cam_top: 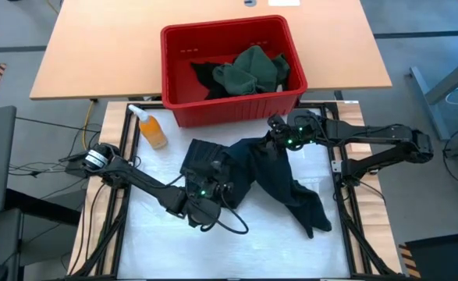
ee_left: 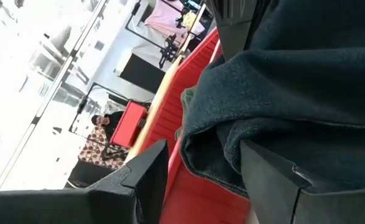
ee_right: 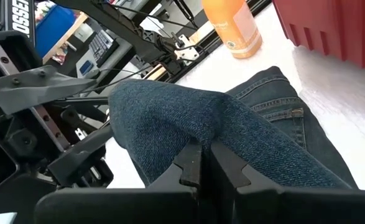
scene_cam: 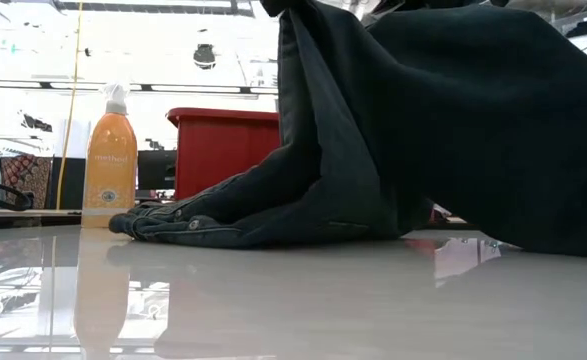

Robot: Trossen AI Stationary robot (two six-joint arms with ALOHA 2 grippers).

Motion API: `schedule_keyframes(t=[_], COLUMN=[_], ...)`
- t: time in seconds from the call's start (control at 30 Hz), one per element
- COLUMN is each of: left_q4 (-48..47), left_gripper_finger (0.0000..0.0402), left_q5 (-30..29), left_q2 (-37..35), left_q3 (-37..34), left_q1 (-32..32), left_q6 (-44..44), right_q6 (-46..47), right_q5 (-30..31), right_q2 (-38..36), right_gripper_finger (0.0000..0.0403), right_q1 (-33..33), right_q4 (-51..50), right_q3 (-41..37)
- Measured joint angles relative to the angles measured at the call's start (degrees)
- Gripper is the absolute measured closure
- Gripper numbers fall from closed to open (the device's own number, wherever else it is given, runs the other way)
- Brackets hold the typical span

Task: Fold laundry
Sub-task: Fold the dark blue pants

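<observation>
A dark blue denim garment [cam_top: 275,183] with a stitched pocket [ee_right: 281,115] lies across the table, between the two grippers. One end is bunched near the left gripper [cam_top: 211,186], and a long part trails toward the near right. My right gripper [ee_right: 201,165] is at its far part [cam_top: 279,142] and is shut on a raised fold. My left gripper [ee_left: 204,152] is open, with a hanging fold [ee_left: 216,143] between its fingers. In the low view the garment [scene_cam: 423,130] rises out of frame, and its buttoned edge [scene_cam: 173,226] rests on the table. More green and black garments [cam_top: 252,69] fill the red bin. My right gripper pinches a rounded fold of the denim [ee_right: 198,134] between its two fingers, several layers thick. It comes slanting down from the table's right. The fold is raised off the table, and the rest of the cloth drapes down onto it. My left gripper has the cloth fold against one finger [ee_left: 257,168], with a gap at the other. I cannot tell whether it bears on the cloth.
The red bin [cam_top: 236,108] stands at the table's far edge. An orange spray bottle [cam_top: 152,129] stands at the far left, close to the garment's bunched end. Bare white tabletop [cam_top: 244,250] stretches along the near side. Metal frame rails run along both sides.
</observation>
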Motion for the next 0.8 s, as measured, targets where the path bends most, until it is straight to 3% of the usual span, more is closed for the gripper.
schedule_keyframes(t=[0.23, 0.57, 0.7, 0.8], left_q4=[8.9, 8.8, 8.7, 8.7], left_gripper_finger=[0.0217, 0.0218, 0.0242, 0.0283], left_q5=[1.5, 7.1, 7.3, 7.3], left_q2=[-0.1, -0.2, -0.2, -0.2], left_q3=[0.0, 0.0, 0.0, 0.0], left_q1=[0.3, 2.5, 2.5, 2.5], left_q6=[13.5, 16.2, 16.4, 15.4], right_q6=[1.2, 1.2, 0.9, 0.3], right_q5=[-2.1, -4.2, -4.5, -4.8], right_q2=[0.0, 0.0, 0.0, 0.0], right_gripper_finger=[0.0368, 0.0367, 0.0367, 0.0367], right_q1=[0.1, 1.2, 0.4, -0.4], right_q4=[0.2, 0.2, 0.2, 0.3], right_q3=[0.0, 0.0, 0.0, 0.0])
